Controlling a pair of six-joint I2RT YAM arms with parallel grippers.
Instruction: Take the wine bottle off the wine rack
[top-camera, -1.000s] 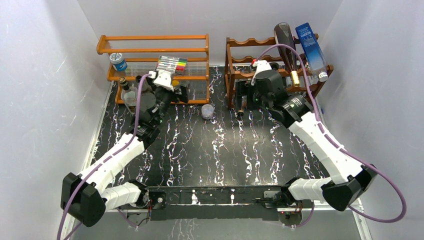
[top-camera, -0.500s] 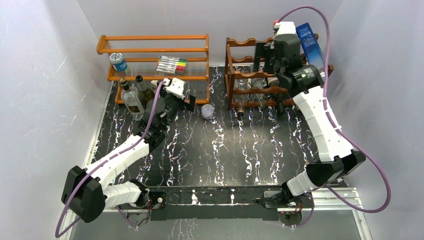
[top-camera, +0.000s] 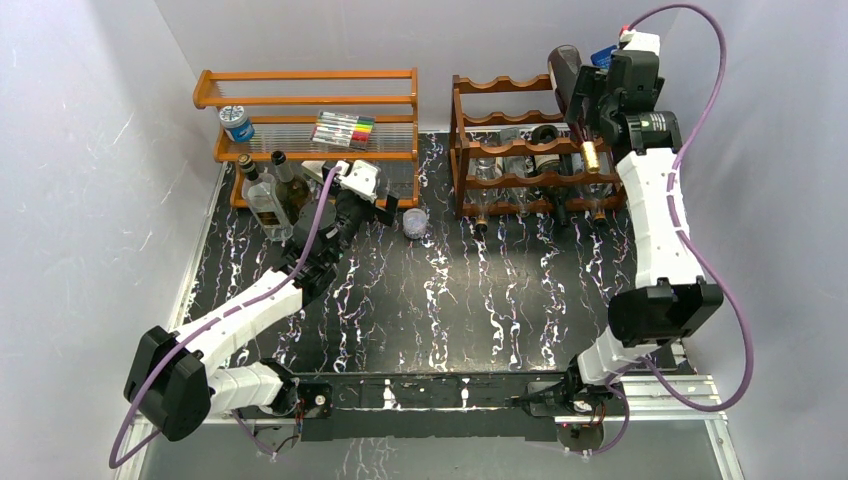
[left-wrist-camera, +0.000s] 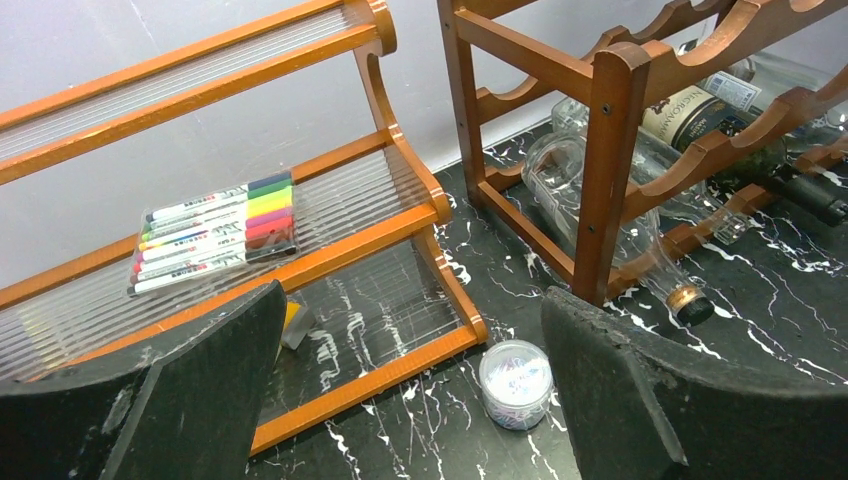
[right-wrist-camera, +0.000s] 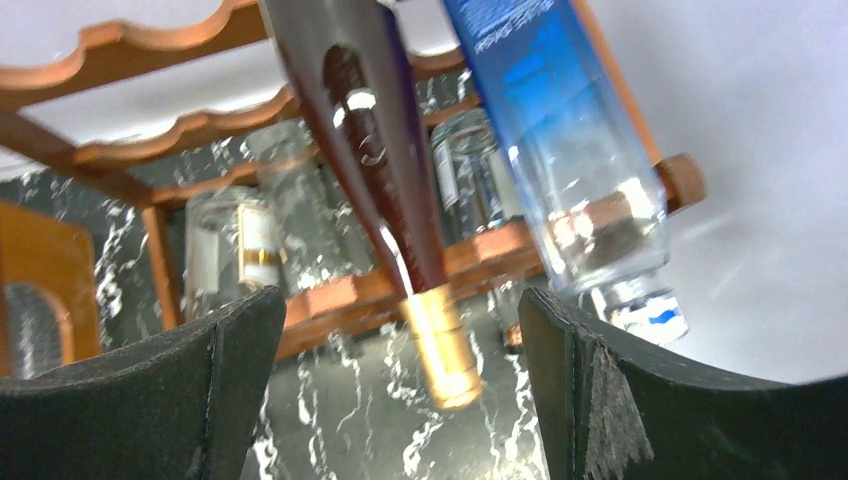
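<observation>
The dark reddish-brown wine rack (top-camera: 505, 150) stands at the back right; it also shows in the left wrist view (left-wrist-camera: 610, 130). A dark wine bottle (top-camera: 568, 75) with a gold cap (top-camera: 590, 155) lies slanted on its top tier, neck toward the front. In the right wrist view the bottle (right-wrist-camera: 365, 140) and its cap (right-wrist-camera: 445, 350) hang between my fingers, untouched. My right gripper (top-camera: 595, 100) (right-wrist-camera: 400, 400) is open, high by the rack's top right. My left gripper (top-camera: 385, 205) (left-wrist-camera: 410, 390) is open and empty over the table, left of the rack.
A blue bottle (right-wrist-camera: 560, 130) lies right beside the wine bottle. Several bottles fill the lower tiers (top-camera: 530, 165). An orange shelf (top-camera: 305, 100) holds markers (top-camera: 343, 130) and a jar (top-camera: 237, 123). Liquor bottles (top-camera: 262, 195) stand at its left. A small clear tub (top-camera: 416, 222) (left-wrist-camera: 515, 383) sits on the table.
My right arm has risen from the rack's low front up and to the right, to the top tier's bottles. My left gripper has drawn back from the shelf and moved right.
</observation>
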